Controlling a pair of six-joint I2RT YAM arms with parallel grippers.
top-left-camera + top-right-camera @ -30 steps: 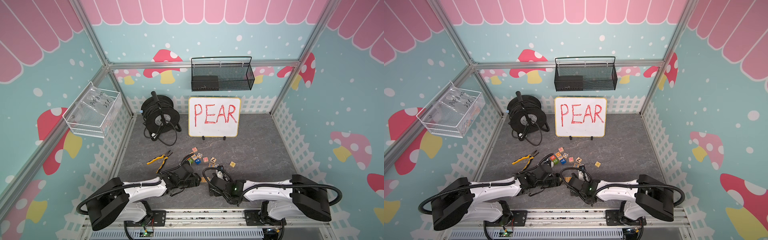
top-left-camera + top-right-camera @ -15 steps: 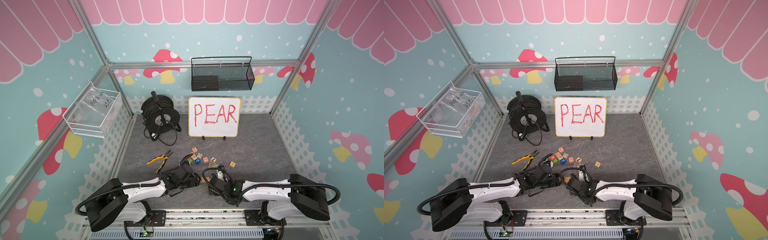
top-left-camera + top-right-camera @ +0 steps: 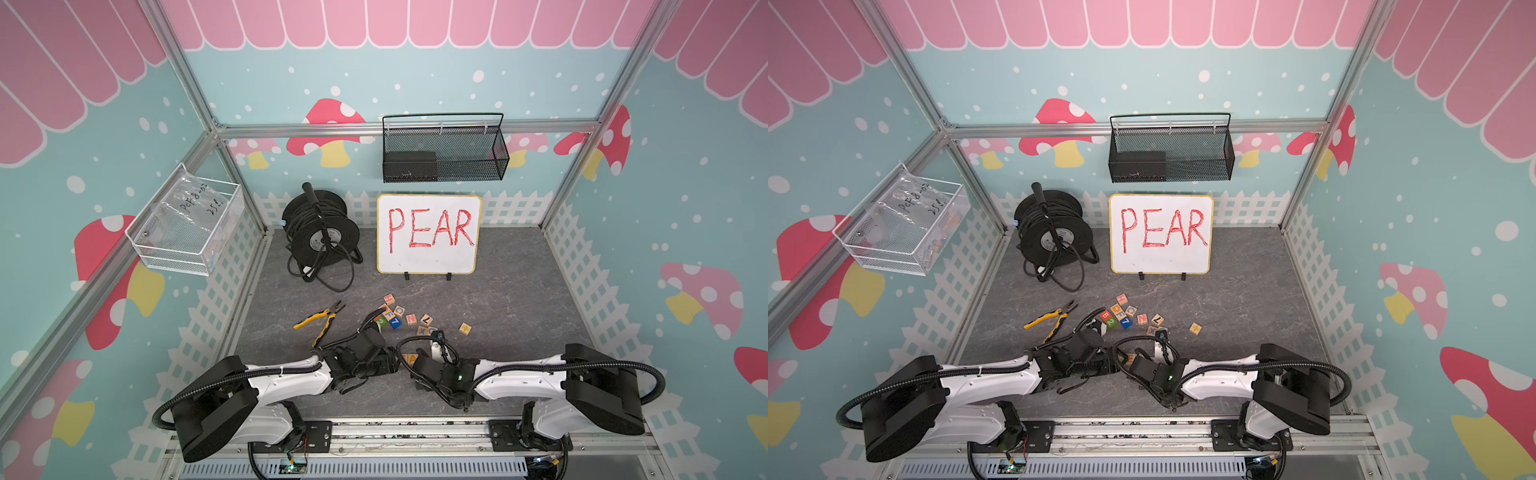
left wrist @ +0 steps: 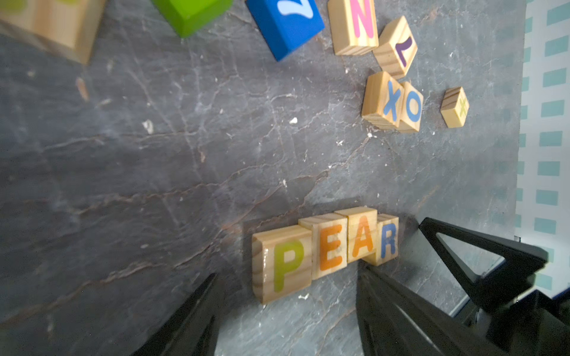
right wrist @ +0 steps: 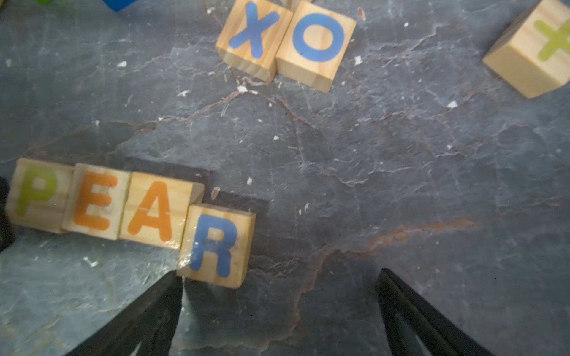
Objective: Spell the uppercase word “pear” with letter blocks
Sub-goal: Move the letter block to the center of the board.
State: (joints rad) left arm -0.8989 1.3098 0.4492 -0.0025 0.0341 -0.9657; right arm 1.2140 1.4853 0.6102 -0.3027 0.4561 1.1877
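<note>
Four wooden letter blocks lie in a row on the grey floor: yellow-green P (image 4: 282,268), orange E (image 4: 328,246), orange A (image 4: 362,235) and blue R (image 4: 387,243). In the right wrist view P (image 5: 37,194), E (image 5: 95,202) and A (image 5: 154,211) touch in line, and R (image 5: 216,245) sits a little out of line, nearer the camera. My left gripper (image 4: 287,276) is open, its fingers either side of the P end without touching. My right gripper (image 5: 280,274) is open and empty, one fingertip (image 5: 175,283) by R's corner. In both top views the arms hide most of the row.
Loose blocks lie just beyond the row: X (image 4: 384,98), O (image 4: 411,106), N (image 4: 354,24), a plus block (image 4: 455,106), a blue cube (image 4: 285,24) and a green cube (image 4: 191,12). Farther back are yellow pliers (image 3: 320,322), a cable reel (image 3: 320,232) and the PEAR whiteboard (image 3: 428,235).
The right arm has crept slightly to the left. The left arm and the blocks look the same.
</note>
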